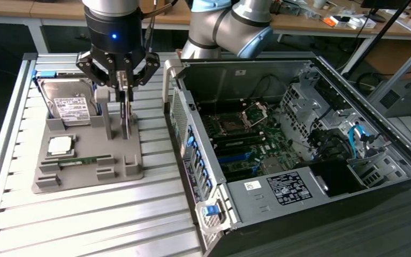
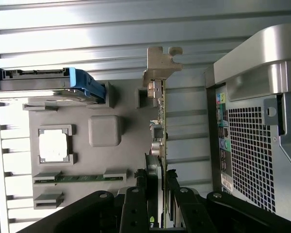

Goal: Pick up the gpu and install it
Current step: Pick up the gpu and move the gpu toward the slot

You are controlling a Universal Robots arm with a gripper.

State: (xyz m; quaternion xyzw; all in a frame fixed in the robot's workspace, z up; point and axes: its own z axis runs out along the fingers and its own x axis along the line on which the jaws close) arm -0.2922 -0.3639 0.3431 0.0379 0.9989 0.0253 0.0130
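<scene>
The gpu (image 1: 126, 119) hangs on edge above the grey fixture (image 1: 123, 172), a thin card with its silvery bracket (image 2: 159, 60) at one end. In the wrist view the gpu (image 2: 158, 121) is seen edge-on, running from the bracket down between my fingers. My gripper (image 1: 124, 96) hangs straight above the fixture and is shut on the card's upper edge, one black finger (image 2: 144, 194) on each side of it. The card's lower edge is clear of the fixture. The gripper (image 2: 158, 182) hides the nearest part of the card.
On the fixture lie a silver hard drive (image 1: 73, 104), a square processor (image 1: 60, 144) and a green memory stick (image 1: 84, 159). The open computer case (image 1: 377, 160) with its motherboard (image 1: 248, 144) stands to the exterior view's right, its wall (image 2: 252, 145) close beside the gpu.
</scene>
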